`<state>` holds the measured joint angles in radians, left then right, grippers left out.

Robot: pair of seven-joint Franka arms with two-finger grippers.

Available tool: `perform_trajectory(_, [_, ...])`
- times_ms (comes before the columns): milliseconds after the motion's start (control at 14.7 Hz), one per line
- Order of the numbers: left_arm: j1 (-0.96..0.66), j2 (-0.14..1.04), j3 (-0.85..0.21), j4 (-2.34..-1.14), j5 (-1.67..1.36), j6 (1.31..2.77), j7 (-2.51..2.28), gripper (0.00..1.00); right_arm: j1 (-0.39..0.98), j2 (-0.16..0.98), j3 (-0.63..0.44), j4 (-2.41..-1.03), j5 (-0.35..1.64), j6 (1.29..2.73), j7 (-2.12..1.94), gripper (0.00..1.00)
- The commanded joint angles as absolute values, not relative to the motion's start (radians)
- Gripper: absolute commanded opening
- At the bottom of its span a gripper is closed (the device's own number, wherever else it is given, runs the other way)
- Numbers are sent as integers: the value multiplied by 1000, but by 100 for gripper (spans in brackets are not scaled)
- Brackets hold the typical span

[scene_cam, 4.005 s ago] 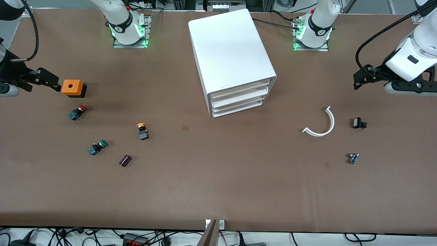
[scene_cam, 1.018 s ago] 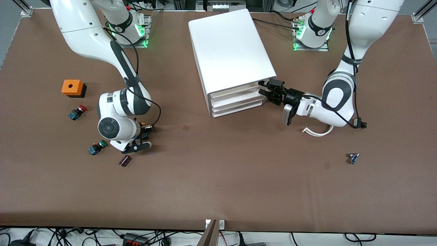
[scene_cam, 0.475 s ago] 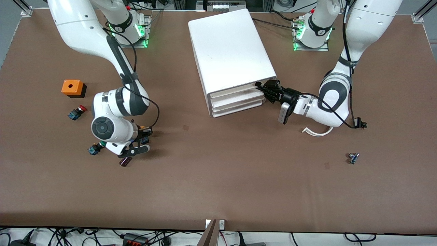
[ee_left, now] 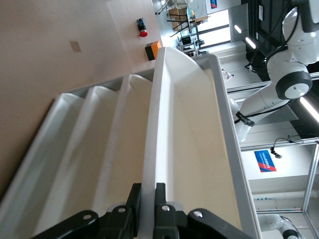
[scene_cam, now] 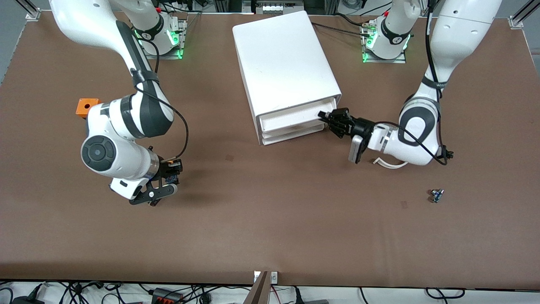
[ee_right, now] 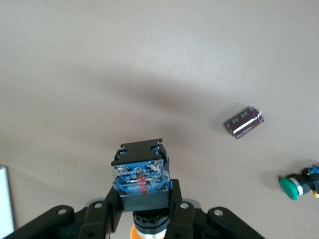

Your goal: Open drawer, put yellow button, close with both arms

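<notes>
Drawer point(scene_cam: 291, 116), top tray of the white cabinet point(scene_cam: 284, 63), sits pulled out a little way, w/ the left gripper point(scene_cam: 333, 120) pinched narrow on its front lip at the corner toward the left arm's end of the table point(scene_cam: 270, 236). Right gripper point(scene_cam: 166, 177) is up in the air toward the right arm's end from the cabinet, clamped on the yellow button point(scene_cam: 171, 162), blue base pointing toward the front of the table. Step in hand, as I read it: finish the pull while the button is carried over. To do it well: pull straight along the tray's slide line, not sideways, since a corner grip could skew the tray or drag the whole cabinet; open far enough for the button to drop in w/o hitting the cabinet's top; bring the right arm in high, then lower and release inside the tray. Left wrist view shows the fingers point(ee_left: 160, 191) straddling the thin lip and the tray's bare inside, which the front view can't. Right wrist view shows the button's blue base point(ee_right: 141, 175) seated between the jaws, plus a dark capacitor point(ee_right: 243, 122) and green button point(ee_right: 296, 184) lying on the table below; front view hides both under the arm.
</notes>
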<state>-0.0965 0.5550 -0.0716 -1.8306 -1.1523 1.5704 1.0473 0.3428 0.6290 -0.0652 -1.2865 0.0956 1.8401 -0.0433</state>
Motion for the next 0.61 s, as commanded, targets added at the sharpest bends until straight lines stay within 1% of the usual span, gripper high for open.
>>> perform_trajectory(0, [-75, 681, -66, -1619, -1066, 1577, 970, 0, 394, 638, -66, -1191, 104, 1786, -35, 0])
perform_trajectory(68, [-72, 695, -66, -1580, -1054, 1577, 948, 1, 415, 626, -66, -1169, 101, 1775, -20, 0])
perform_trajectory(136, [-72, 701, -66, -1566, -1051, 1578, 927, 5, 438, 614, -67, -1149, 101, 1764, 10, 0])
perform_trajectory(204, [-72, 701, -66, -1565, -1049, 1582, 911, 14, 457, 612, -67, -1131, 101, 1761, 40, 0])
perform_trajectory(271, [-72, 700, -66, -1563, -1049, 1582, 893, 40, 475, 611, -64, -1112, 103, 1759, 66, 0])
perform_trajectory(339, [-69, 698, -66, -1563, -1049, 1582, 888, 99, 497, 611, -66, -1098, 103, 1761, 92, 0])
perform_trajectory(543, [-32, 680, -63, -1523, -1037, 1566, 849, 100, 578, 604, -66, -1033, 101, 1773, 197, 0])
